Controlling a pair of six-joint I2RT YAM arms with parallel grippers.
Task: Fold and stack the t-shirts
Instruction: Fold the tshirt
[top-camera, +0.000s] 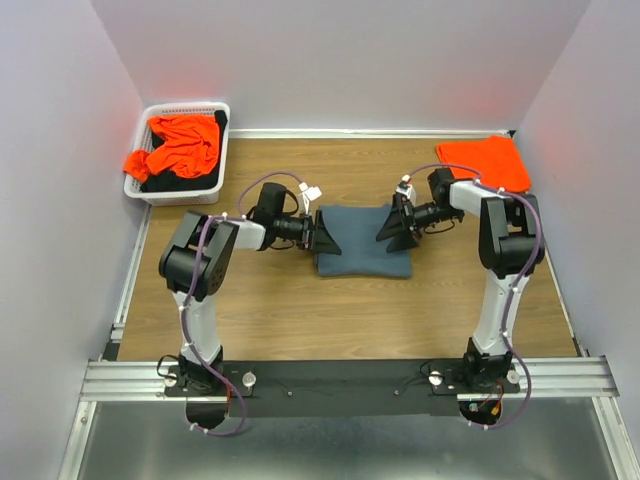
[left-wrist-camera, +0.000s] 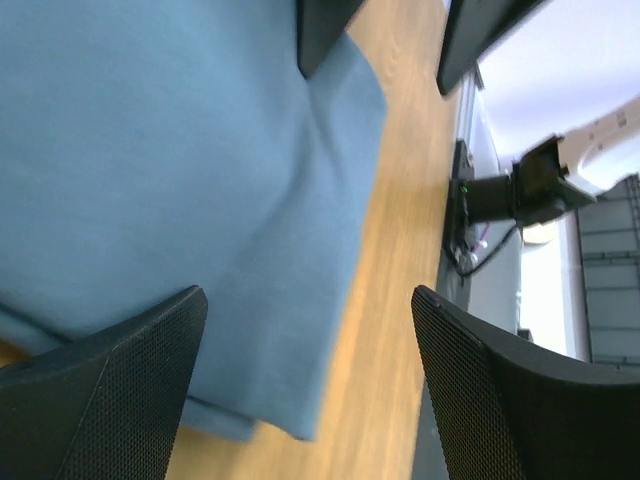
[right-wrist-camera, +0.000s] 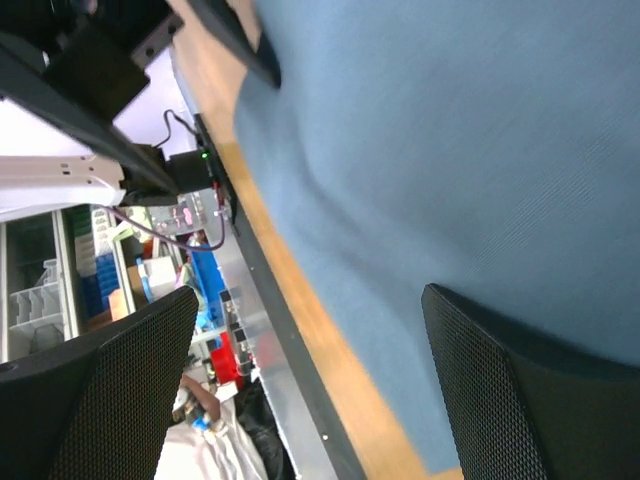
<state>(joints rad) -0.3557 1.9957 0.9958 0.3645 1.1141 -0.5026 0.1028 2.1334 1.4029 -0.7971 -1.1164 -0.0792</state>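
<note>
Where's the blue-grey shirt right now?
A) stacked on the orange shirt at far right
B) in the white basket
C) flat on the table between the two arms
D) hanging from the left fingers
C: the blue-grey shirt lies folded flat on the table, with the left fingers and right fingers open at either side of it, neither closed on it.

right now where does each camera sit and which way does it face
Top external: above and behind the arms, looking down on the table; both arms show, left gripper and right gripper open flanking the blue-grey t-shirt.
Left wrist: on the left arm, facing across the t-shirt toward the right arm; own fingers show.
Right wrist: on the right arm, facing across the t-shirt toward the left arm; own fingers show.
Shared: both wrist views see that t-shirt and the table's near edge.
</note>
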